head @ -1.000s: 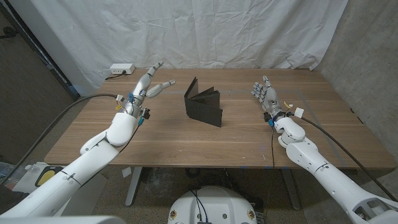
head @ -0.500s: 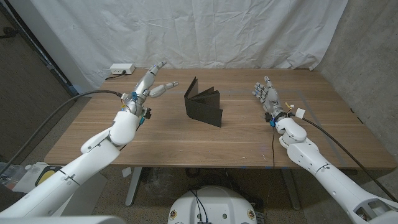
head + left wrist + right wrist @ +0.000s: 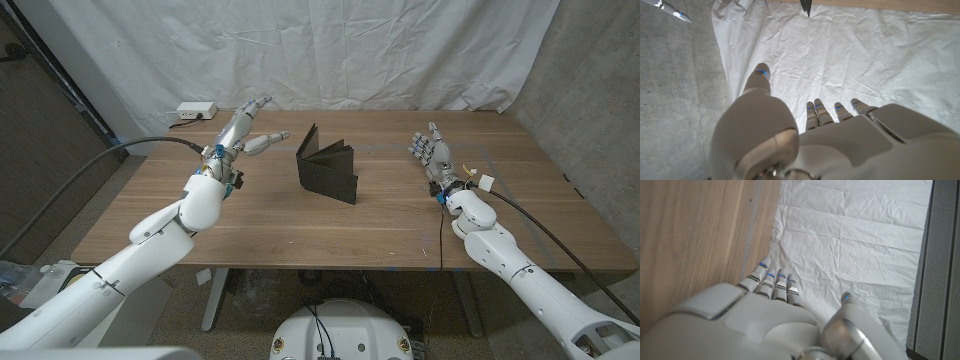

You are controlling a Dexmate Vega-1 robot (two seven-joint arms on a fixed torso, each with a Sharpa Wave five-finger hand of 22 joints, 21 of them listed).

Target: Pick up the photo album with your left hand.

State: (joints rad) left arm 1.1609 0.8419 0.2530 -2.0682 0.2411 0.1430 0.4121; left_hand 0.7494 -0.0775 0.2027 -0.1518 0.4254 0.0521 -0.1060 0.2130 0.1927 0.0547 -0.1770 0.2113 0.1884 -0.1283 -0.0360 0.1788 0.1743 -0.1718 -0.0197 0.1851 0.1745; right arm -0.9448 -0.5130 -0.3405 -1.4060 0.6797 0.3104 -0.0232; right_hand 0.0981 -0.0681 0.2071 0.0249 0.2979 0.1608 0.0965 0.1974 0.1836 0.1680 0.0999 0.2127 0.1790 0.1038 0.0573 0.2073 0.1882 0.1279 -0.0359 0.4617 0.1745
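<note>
The photo album (image 3: pixel 328 165) is black and stands on its edge, part-open like a fan, in the middle of the wooden table (image 3: pixel 340 225). A dark corner of the album (image 3: pixel 806 5) pokes in at the edge of the left wrist view. My left hand (image 3: pixel 243 131) is raised above the table to the album's left, fingers spread, holding nothing, a short gap from the album. In its own wrist view the left hand (image 3: pixel 810 140) points at the white backdrop. My right hand (image 3: pixel 430 155) stands at the table's right side, fingers apart and empty; the right hand (image 3: pixel 765 310) reaches along the table's edge.
A white power strip (image 3: pixel 195 112) lies at the table's far left corner. A white cloth backdrop (image 3: pixel 300 50) hangs behind the table. A small white tag (image 3: pixel 482 181) and thin tape marks sit by my right wrist.
My left hand has moved slightly right toward the album. The album has stayed where it was, and my right hand has moved slightly right.
</note>
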